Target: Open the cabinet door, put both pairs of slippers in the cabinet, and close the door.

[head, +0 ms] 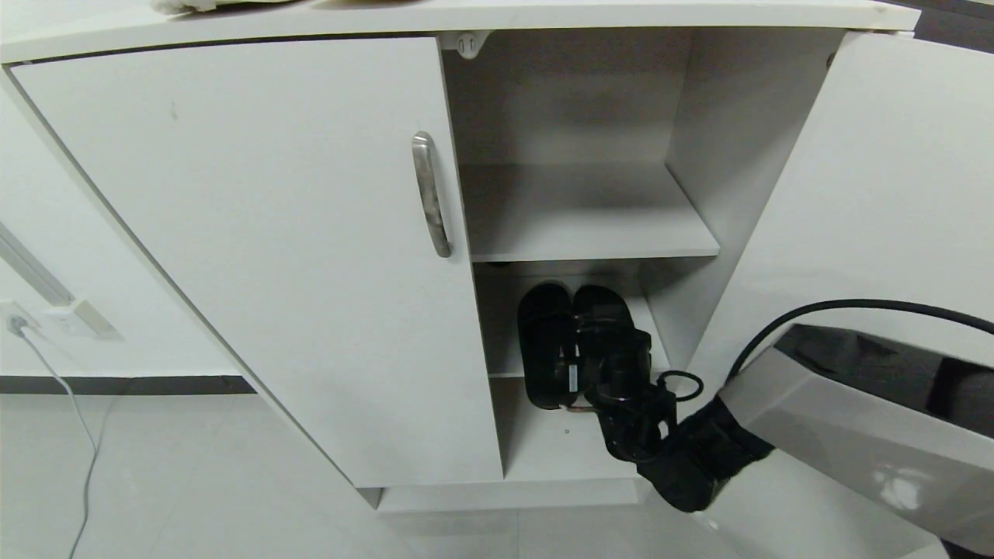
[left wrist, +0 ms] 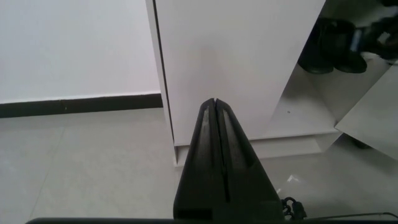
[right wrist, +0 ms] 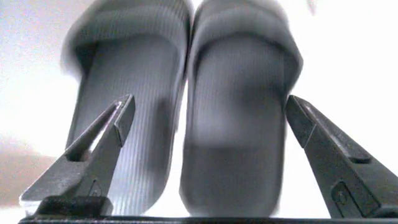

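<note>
The white cabinet [head: 575,14] is seen with its right door [head: 870,194] swung open and its left door [head: 256,233] shut. A pair of black slippers [head: 563,334] is set side by side in the lower compartment, under the shelf [head: 582,225]. The right gripper [right wrist: 208,106] is held spread wide at their near ends, with nothing clamped. The left gripper [left wrist: 214,104] is pressed shut, empty, low before the shut door.
</note>
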Controlling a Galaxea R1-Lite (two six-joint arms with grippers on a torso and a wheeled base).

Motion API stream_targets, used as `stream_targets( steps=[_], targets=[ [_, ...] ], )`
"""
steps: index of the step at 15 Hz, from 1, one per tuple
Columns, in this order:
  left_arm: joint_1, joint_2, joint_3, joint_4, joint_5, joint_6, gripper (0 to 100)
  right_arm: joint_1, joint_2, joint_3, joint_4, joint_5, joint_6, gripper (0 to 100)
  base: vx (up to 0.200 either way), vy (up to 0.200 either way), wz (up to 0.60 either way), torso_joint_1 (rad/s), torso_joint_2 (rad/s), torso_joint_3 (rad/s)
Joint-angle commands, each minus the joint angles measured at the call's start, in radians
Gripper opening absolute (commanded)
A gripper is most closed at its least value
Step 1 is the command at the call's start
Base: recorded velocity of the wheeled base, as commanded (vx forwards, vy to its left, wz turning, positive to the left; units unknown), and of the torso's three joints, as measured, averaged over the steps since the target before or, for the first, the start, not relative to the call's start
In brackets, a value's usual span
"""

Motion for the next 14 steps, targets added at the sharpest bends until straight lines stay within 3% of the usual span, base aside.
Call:
stream_targets(
  steps=[1, 8, 12, 14],
  targets=[
    [0.0, 0.0, 0.0, 0.0, 0.0, 0.0, 0, 0.119, -0.269, 0.31, -0.076, 0.018, 0.002, 100, 0.0, 0.0, 0.0, 0.0, 0.0, 0.0],
    [0.0, 0.002, 0.0, 0.0, 0.0, 0.0, 0, 0.122, -0.283, 0.368, -0.078, 0.019, 0.017, 100, 0.0, 0.0, 0.0, 0.0, 0.0, 0.0],
    [0.0, 0.002, 0.0, 0.0, 0.0, -0.002, 0, 0.138, -0.286, 0.383, -0.112, 0.021, 0.017, 100, -0.2, 0.0, 0.0, 0.004, 0.0, 0.002],
    [0.0, 0.0, 0.0, 0.0, 0.0, -0.003, 0, 0.136, -0.286, 0.385, -0.115, 0.022, 0.017, 100, 0.0, 0.0, 0.0, 0.0, 0.0, 0.0]
  ],
)
